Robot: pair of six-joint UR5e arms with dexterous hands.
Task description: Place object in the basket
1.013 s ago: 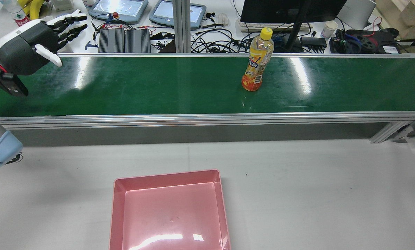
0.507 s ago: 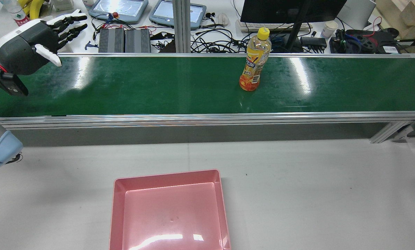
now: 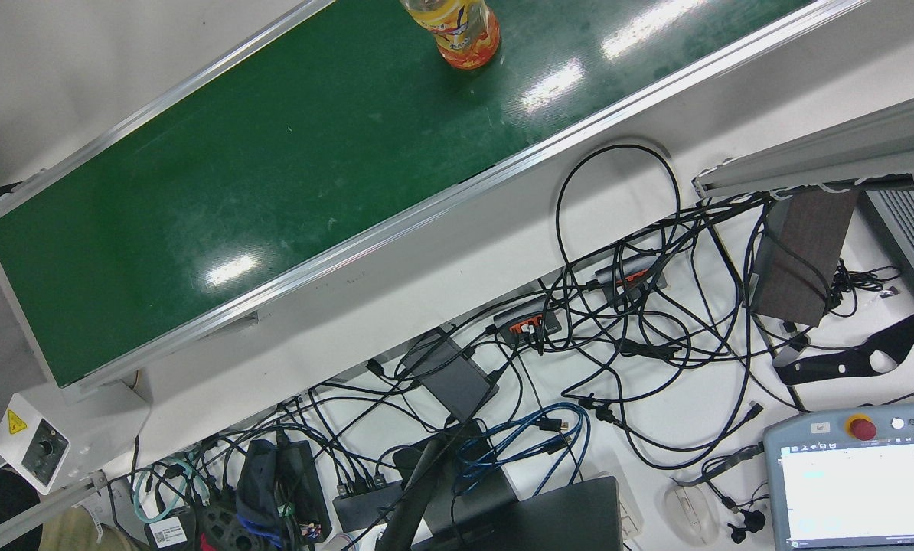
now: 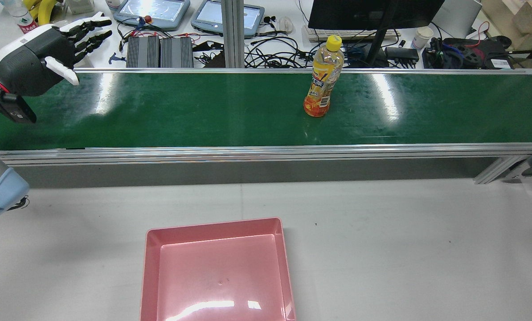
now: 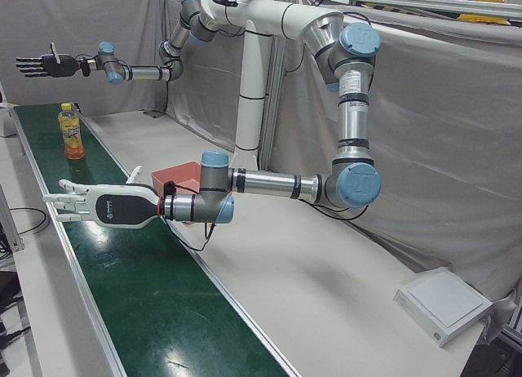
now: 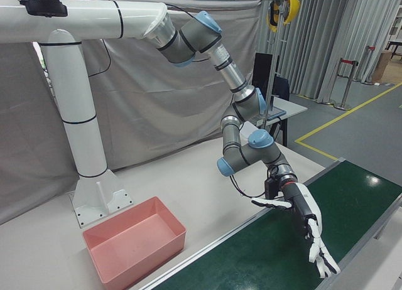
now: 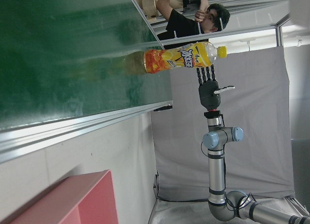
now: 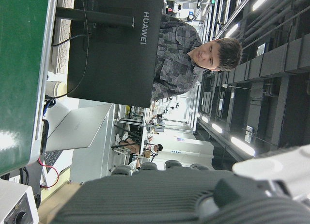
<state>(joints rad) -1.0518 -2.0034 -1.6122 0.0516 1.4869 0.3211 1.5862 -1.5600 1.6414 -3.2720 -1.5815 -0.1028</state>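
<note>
the bottle point(image 4: 322, 79) stands upright on the green conveyor belt point(image 4: 203, 111), right of centre in the rear view, its yellow cap at the belt's far edge. the left robot hand point(image 4: 38, 55) hovers over the belt at the upper left of that frame, fingers spread and holding nothing. the right robot hand point(image 5: 49, 64) shows at the upper left of the left-front view, also splayed and empty. the pink basket point(image 4: 152, 267) sits on the white tabletop point(image 4: 404, 249) at bottom centre.
</note>
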